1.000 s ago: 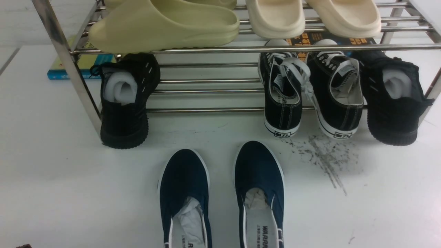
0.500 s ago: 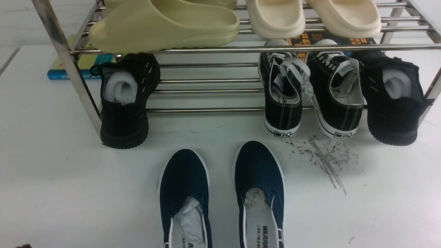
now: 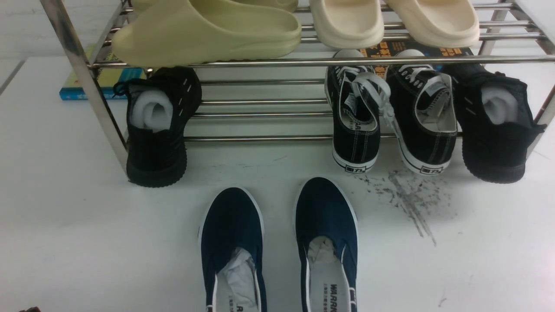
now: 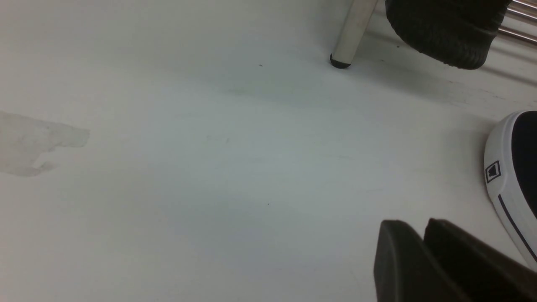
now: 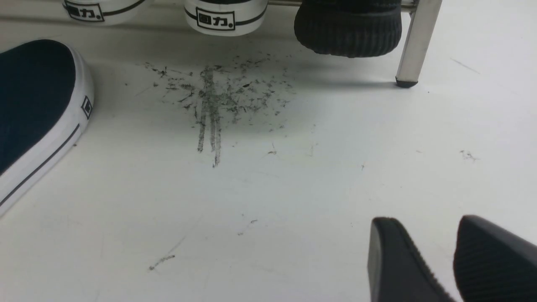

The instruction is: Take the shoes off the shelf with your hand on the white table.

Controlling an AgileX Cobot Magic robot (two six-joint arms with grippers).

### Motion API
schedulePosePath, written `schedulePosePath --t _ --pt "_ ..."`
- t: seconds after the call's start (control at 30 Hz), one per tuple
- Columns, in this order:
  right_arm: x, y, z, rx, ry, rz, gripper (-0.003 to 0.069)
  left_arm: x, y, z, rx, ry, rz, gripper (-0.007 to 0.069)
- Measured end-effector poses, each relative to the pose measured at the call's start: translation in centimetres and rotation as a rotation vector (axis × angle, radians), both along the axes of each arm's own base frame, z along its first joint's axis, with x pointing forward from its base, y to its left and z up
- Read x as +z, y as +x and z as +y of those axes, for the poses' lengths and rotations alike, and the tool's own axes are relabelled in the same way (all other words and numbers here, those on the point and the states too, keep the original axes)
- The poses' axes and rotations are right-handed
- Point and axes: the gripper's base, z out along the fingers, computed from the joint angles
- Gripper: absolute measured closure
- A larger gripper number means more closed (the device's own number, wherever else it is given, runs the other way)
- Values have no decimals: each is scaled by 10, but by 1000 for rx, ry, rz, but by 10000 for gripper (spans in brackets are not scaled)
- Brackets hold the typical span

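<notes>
Both navy shoes lie side by side on the white table [image 3: 86, 242], toes toward the shelf [image 3: 260, 63]: the left shoe [image 3: 232, 234] and the right shoe [image 3: 327, 216], each with paper stuffing. Neither gripper shows in the front view. In the left wrist view, my left gripper [image 4: 415, 222] hovers low over bare table beside a navy shoe's white toe [image 4: 509, 176], jaws only a narrow slit apart, holding nothing. The right wrist view has my right gripper [image 5: 428, 220] open and empty, with the other navy shoe [image 5: 33, 96] well off to one side.
Black lace-up sneakers [image 3: 355, 125] and two black knit sneakers [image 3: 158, 130] hang off the lower tier. Pale slides [image 3: 208, 30] fill the upper tier. Black scuff marks [image 3: 407, 199] stain the table. A shelf post [image 4: 354, 33] stands ahead of the left gripper, another post [image 5: 415, 42] ahead of the right.
</notes>
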Motion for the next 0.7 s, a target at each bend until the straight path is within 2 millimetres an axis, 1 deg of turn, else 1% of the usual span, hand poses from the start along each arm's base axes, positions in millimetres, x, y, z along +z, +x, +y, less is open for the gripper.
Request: schedulePosePath --t 0.7 --pt "0 0 0 0 0 0 419 0 0 0 0 -1 0 484"
